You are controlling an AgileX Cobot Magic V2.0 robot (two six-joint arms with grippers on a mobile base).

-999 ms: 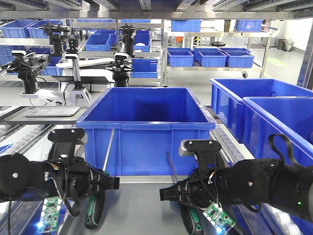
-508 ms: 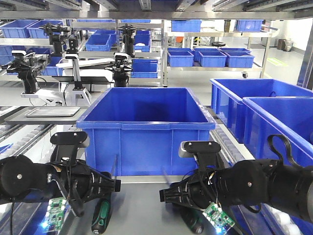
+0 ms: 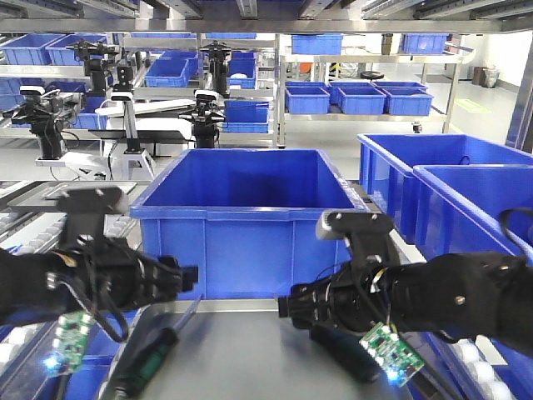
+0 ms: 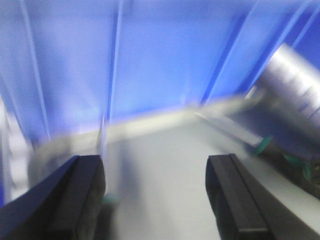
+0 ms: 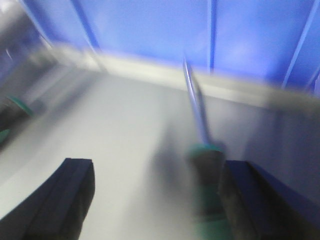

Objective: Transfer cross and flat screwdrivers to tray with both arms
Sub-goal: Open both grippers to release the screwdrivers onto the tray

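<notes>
We see left gripper (image 4: pixel 155 195) spread, empty; right gripper (image 5: pixel 157 200) spread too. Both screwdrivers (image 3: pixel 146 362) (image 5: pixel 202 150) lie on grey surface (image 3: pixel 250 358) before blue bin (image 3: pixel 250 225), frames blurred.

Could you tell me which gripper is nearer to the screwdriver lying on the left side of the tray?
Left. The left gripper hangs open beside that screwdriver, which lies by its left finger; the right gripper is across the tray, beside the other screwdriver.

Steel shelving (image 3: pixel 366 58) stacked with blue bins (image 3: pixel 360 98) lines a glossy grey floor (image 3: pixel 479 117).
</notes>
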